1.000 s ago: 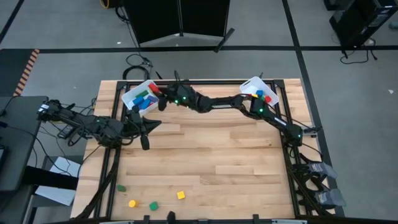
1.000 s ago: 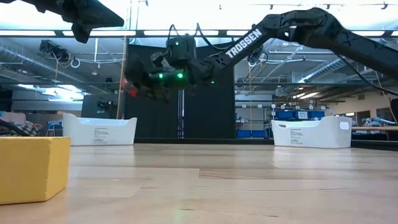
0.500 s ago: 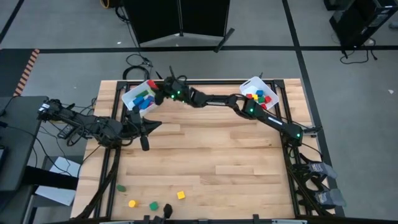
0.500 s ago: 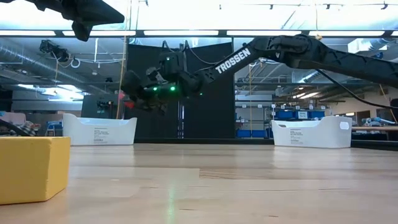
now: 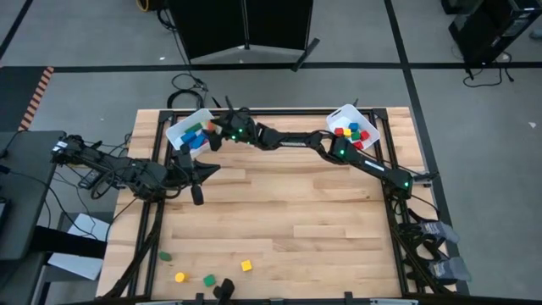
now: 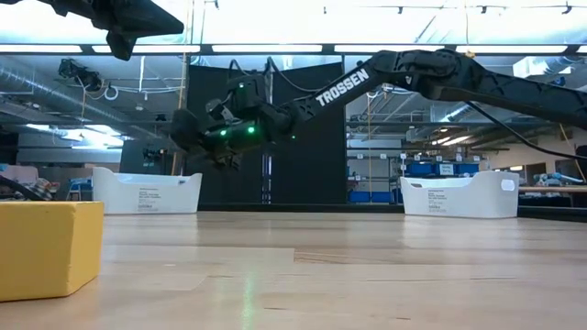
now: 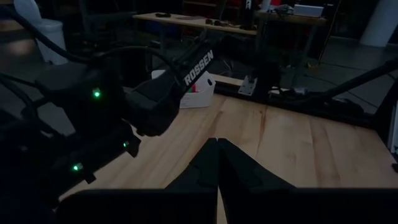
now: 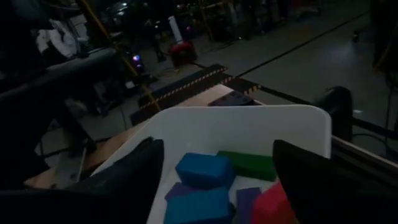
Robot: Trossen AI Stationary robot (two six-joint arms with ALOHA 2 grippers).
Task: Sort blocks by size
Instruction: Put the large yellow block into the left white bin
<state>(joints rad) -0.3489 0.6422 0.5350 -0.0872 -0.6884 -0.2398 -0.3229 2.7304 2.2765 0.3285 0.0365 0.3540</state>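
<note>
My right gripper (image 5: 212, 138) reaches across the far side and hangs open over the far-left white bin (image 5: 180, 129). In the right wrist view its fingers (image 8: 216, 143) stand wide apart above blue blocks (image 8: 204, 169), a green block (image 8: 249, 165) and a red block (image 8: 273, 208) lying in the bin, and they touch none. My left gripper (image 5: 210, 168) is shut and empty, held above the table's left side, nearer than that bin. Several blocks lie near the front edge: green (image 5: 164, 255), yellow (image 5: 179, 276), green (image 5: 208, 280) and yellow (image 5: 246, 265).
A second white bin (image 5: 342, 118) at the far right holds red, yellow and blue blocks. The right arm (image 5: 288, 141) spans the far side between the two bins. A yellow block (image 6: 46, 247) sits close to the low camera. The middle of the wooden table (image 5: 288, 212) is bare.
My right gripper has moved toward the table's left edge, over the far-left bin, and come down a little. The red block that showed at its fingertips is gone from there, and a red block now lies in the bin.
</note>
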